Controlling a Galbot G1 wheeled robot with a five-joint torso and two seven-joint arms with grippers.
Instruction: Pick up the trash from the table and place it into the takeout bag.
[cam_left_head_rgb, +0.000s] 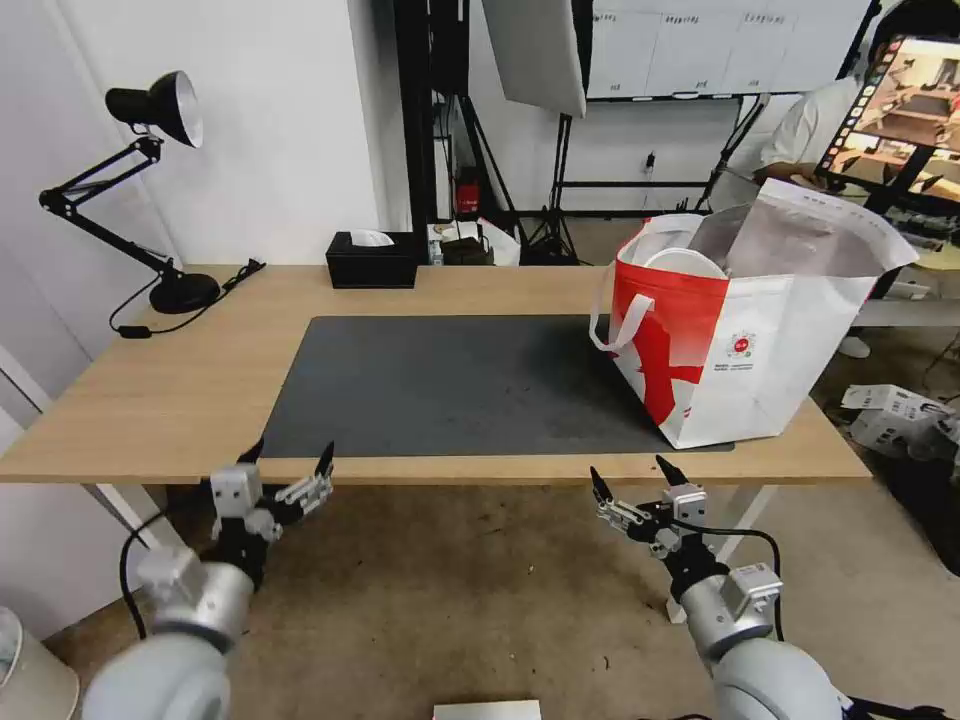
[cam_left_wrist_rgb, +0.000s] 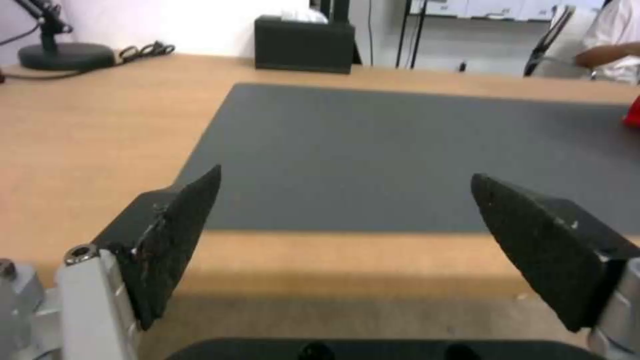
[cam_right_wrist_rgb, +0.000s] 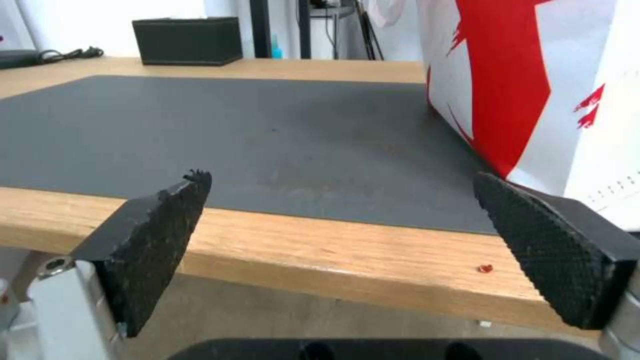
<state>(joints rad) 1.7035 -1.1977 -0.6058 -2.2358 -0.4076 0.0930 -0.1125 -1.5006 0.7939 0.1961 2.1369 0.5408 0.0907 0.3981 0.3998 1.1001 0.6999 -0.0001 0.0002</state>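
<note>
— Left tool (cam_left_head_rgb: 290, 458)? Right tool (cam_left_head_rgb: 631, 478)?
— Both spread wide, pinching nothing, hanging just short of the surface's (cam_left_head_rgb: 180, 390) near edge, above its top.
— Ahead of the left tool?
— Bare dark grey mat (cam_left_head_rgb: 440, 385), then a black tissue box (cam_left_head_rgb: 371, 260) at the far edge; desk lamp (cam_left_head_rgb: 150, 190) off to that tool's outer side.
— Ahead of the right tool?
— Takeout bag (cam_left_head_rgb: 740, 340), upright on the mat's corner, just beyond and slightly outward. White round bowl (cam_left_head_rgb: 684, 263) already inside, rim showing against the foil lining.
— Any trash left out?
— None seen on mat or wood, bar a tiny red fleck (cam_right_wrist_rgb: 485, 268) close to the right tool at the edge. Tray, tissue and wrapped ball: presumably down in the bag, not visible.
— So, progress?
— Looks essentially finished.
</note>
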